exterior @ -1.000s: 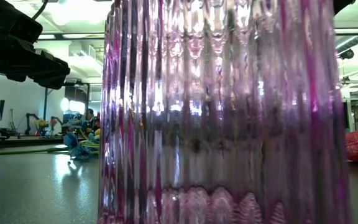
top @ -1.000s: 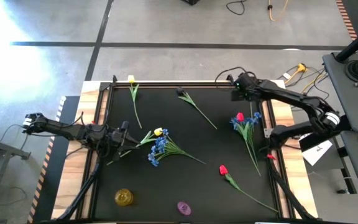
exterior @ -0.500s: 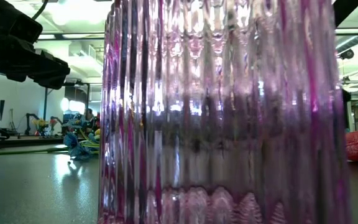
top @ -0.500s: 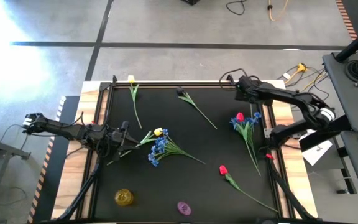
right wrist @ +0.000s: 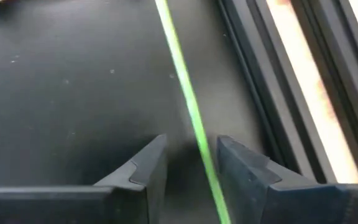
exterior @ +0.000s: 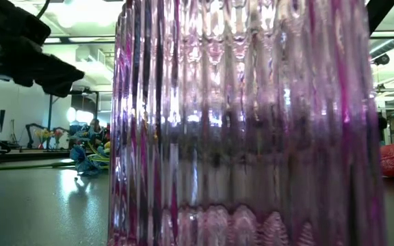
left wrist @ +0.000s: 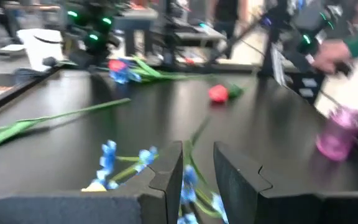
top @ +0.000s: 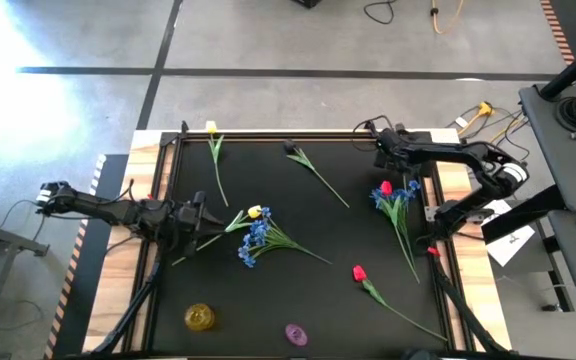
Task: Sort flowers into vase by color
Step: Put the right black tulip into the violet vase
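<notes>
Jaws of the right gripper [top: 379, 155] are parted narrowly at upper right, above a red tulip [top: 386, 188] and blue spray [top: 400, 195]. The left gripper [top: 200, 212], parted narrowly, is seen left of a yellow tulip [top: 255, 212].

Overhead view slanting down on table [top: 298, 290]; low view pressed against purple vase [exterior: 245, 123]; wrist views skimming tabletop.

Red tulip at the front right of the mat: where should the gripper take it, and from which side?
Grip the red tulip mid-stem, from straight above. It lies flat and alone, its thin green stem running from the bloom toward the mat's front-right corner, so set the fingers across the stem, clear of the soft bloom.
</notes>
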Motion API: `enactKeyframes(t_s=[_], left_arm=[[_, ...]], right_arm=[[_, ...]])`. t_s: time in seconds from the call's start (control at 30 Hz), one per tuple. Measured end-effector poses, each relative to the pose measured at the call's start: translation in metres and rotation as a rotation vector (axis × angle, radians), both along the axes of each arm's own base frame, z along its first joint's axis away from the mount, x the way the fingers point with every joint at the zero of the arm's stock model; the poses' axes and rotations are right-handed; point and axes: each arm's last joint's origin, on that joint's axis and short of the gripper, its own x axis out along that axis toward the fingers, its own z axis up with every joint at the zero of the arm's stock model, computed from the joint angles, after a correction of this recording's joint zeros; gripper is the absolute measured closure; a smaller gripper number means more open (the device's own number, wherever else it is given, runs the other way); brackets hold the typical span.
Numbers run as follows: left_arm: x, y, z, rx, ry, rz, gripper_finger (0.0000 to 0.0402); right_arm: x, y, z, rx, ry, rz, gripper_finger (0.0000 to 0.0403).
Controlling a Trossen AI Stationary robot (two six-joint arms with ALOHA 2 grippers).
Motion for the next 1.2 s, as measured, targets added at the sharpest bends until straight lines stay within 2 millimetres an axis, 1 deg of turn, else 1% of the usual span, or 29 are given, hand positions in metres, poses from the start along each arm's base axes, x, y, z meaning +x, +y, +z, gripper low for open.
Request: enactKeyframes(t_s=[0.13, 0.27, 0.37, 0.47, 0.53, 0.63, 0.73, 0.87, 1.0, 1.1, 1.2], left_arm=[[0.001, 0.001, 0.010, -0.060, -0.104, 0.033, 0.0325], [0.000, 0.001, 0.027, -0.228, -0.266, 0.030, 0.0325], [-0.003, 0.001, 0.039, -0.334, -0.394, 0.013, 0.0325], [-0.008, 0.003, 0.054, -0.534, -0.539, -0.027, 0.0325], [-0.012, 0.004, 0.062, -0.600, -0.633, -0.047, 0.0325], [-0.018, 0.005, 0.071, -0.617, -0.732, -0.082, 0.0325], [-0.019, 0.005, 0.073, -0.621, -0.756, -0.091, 0.0325], [-0.017, 0.005, 0.070, -0.616, -0.725, -0.077, 0.0325], [-0.013, 0.005, 0.068, -0.573, -0.707, -0.011, 0.0325], [-0.009, 0.006, 0.066, -0.533, -0.679, 0.065, 0.0325], [-0.003, 0.006, 0.070, -0.491, -0.624, 0.121, 0.0325]], right_arm=[[0.002, 0.000, -0.004, 0.001, -0.014, -0.010, 0.0309], [0.003, -0.001, -0.004, -0.007, -0.021, 0.007, 0.0352], [0.005, -0.002, 0.002, -0.039, -0.046, 0.020, 0.0386], [0.005, -0.002, 0.011, -0.085, -0.084, 0.017, 0.0391], [0.006, -0.002, 0.022, -0.130, -0.121, 0.013, 0.0392], [0.009, 0.002, 0.041, -0.221, -0.194, 0.027, 0.0393], [0.013, 0.008, 0.062, -0.323, -0.263, 0.094, 0.0393], [0.023, 0.021, 0.097, -0.512, -0.384, 0.237, 0.0393], [0.037, 0.044, 0.129, -0.692, -0.513, 0.413, 0.0393], [0.053, 0.070, 0.151, -0.811, -0.622, 0.585, 0.0393], [0.069, 0.100, 0.168, -0.913, -0.770, 0.715, 0.0393]])
